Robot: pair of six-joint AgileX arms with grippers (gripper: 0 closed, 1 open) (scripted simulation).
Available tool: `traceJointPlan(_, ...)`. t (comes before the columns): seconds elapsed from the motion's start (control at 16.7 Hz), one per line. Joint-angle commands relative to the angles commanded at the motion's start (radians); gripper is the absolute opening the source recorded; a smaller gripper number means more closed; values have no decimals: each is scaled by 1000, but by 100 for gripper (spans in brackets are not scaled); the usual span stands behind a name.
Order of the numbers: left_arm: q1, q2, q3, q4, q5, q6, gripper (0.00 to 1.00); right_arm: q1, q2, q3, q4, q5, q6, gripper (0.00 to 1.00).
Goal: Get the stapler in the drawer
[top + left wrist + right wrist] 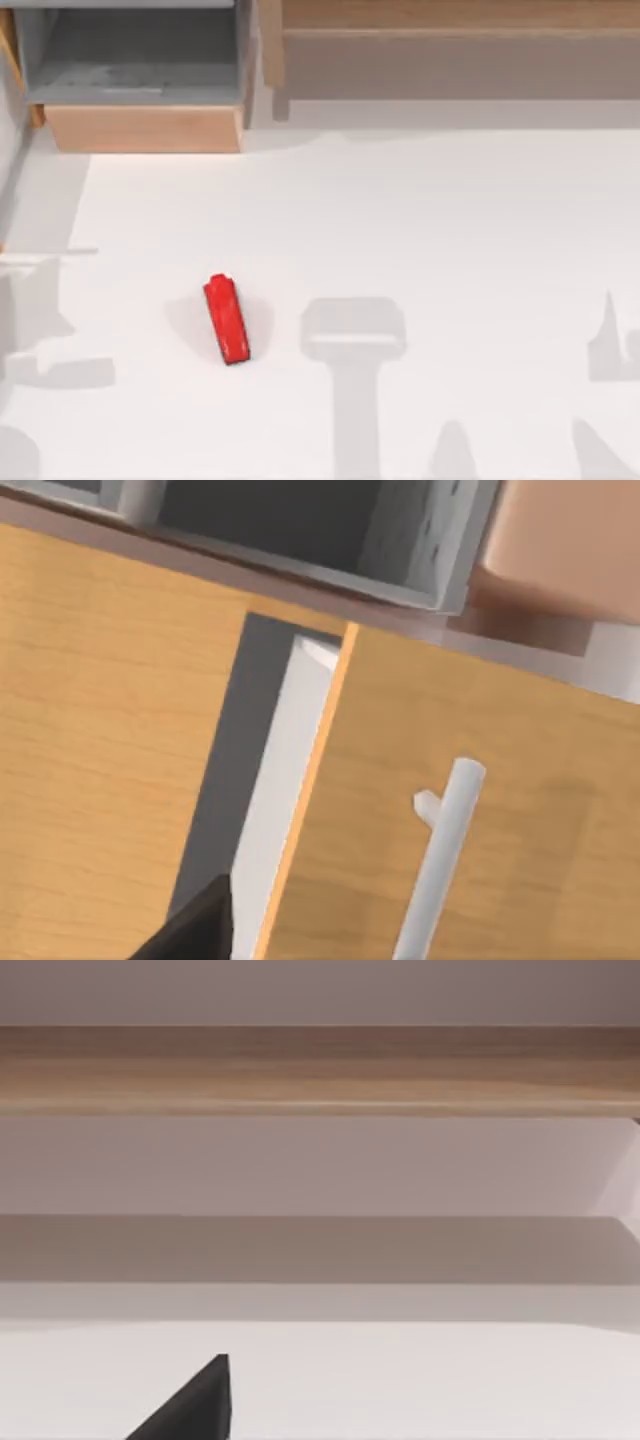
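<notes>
Your stapler (227, 319) lies flat on the counter (420, 220), left of centre and toward the near side, with its long axis running near-to-far and tipped a little, the far end leaning left. It is touching nothing and nothing grips it. The drawer (140, 128) is in the cabinet at the left edge, its wooden front bearing a bar handle, so the stapler is well apart from it, to the right. Because both lie on the left half, your left arm is probably the nearer one for the pick. The left wrist view looks down on wooden cabinet fronts, a pale bar handle (440, 865) and the open shelf unit's grey walls, with a dark finger (195, 930) at the edge; from that you cannot tell whether the left jaws are apart or closed. The right wrist view faces the long shelf (320, 1070) at the far right, again with one dark finger (195, 1405), and the right jaws' state cannot be told either.
</notes>
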Motion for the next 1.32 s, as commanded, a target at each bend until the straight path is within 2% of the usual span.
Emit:
traceJointPlan(0.18, -117, -54, 48, -142, 9, -167, 100, 0, 0, 0, 0, 0, 0, 100)
traceJointPlan(0.6, -355, -166, 224, -497, -61, -567, 100, 0, 0, 0, 0, 0, 0, 100)
traceJointPlan(1.32, -655, -276, 388, -1040, -207, -1173, 100, 0, 0, 0, 0, 0, 0, 100)
